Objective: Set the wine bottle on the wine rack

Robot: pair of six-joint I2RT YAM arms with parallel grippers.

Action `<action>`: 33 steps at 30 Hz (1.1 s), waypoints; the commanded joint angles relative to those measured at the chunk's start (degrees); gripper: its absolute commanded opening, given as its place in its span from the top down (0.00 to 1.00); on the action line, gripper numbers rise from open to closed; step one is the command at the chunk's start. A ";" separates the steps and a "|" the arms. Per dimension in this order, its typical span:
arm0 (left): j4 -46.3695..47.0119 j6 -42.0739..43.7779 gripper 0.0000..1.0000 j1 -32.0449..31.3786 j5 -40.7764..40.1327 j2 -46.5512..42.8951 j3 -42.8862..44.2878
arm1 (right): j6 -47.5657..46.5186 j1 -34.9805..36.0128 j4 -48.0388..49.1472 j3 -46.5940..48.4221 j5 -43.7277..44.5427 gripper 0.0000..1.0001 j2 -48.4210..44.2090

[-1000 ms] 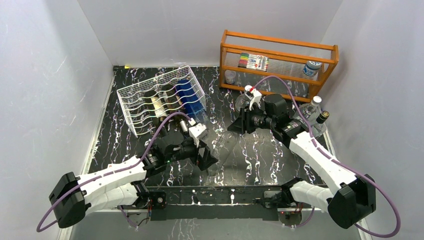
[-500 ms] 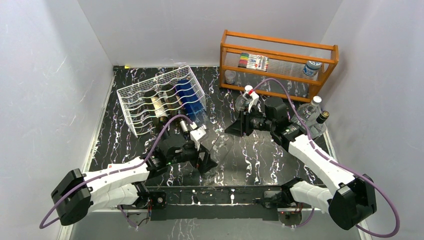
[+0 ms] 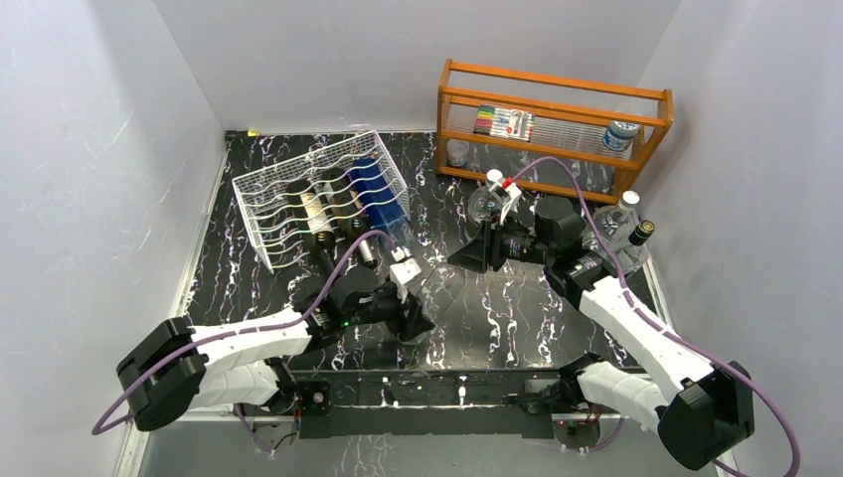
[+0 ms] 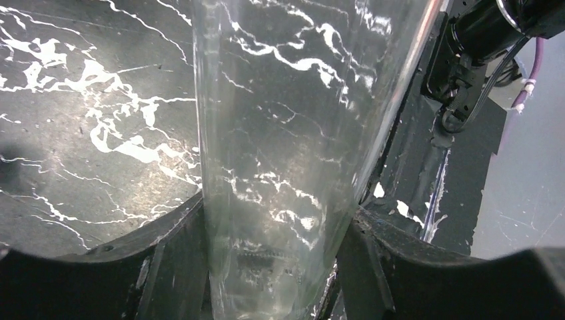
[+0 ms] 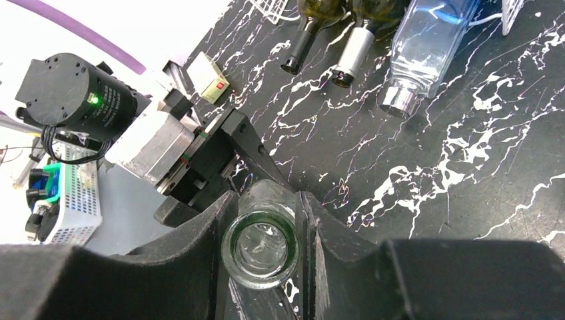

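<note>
Left tool [image 4: 274, 227] now clamped on wine bottle [image 4: 286, 113] body | right tool [image 5: 261, 220] pinching neck

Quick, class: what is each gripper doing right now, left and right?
Left gripper: shut on the clear glass wine bottle, around its body.
Right gripper: shut on the same bottle, at its neck.

Black marble-look tabletop [image 3: 497, 318], white veins running all over it. Plain pale walls [image 3: 328, 60] close it in on three sides, evenly lit. Orange wooden shelf [image 3: 557, 81] stands at the back right.
</note>
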 commanded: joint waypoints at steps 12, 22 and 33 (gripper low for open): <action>-12.10 19.87 1.00 0.31 -6.02 -11.56 11.02 | -5.30 0.32 -7.11 6.55 -5.51 0.47 -3.77; -23.93 54.92 1.00 0.28 -16.38 -14.40 19.77 | -10.66 0.41 -16.26 14.29 3.36 0.21 -5.95; -19.04 78.34 1.00 0.24 -22.97 -14.70 18.27 | -18.32 0.34 -24.12 20.39 7.20 0.14 -3.71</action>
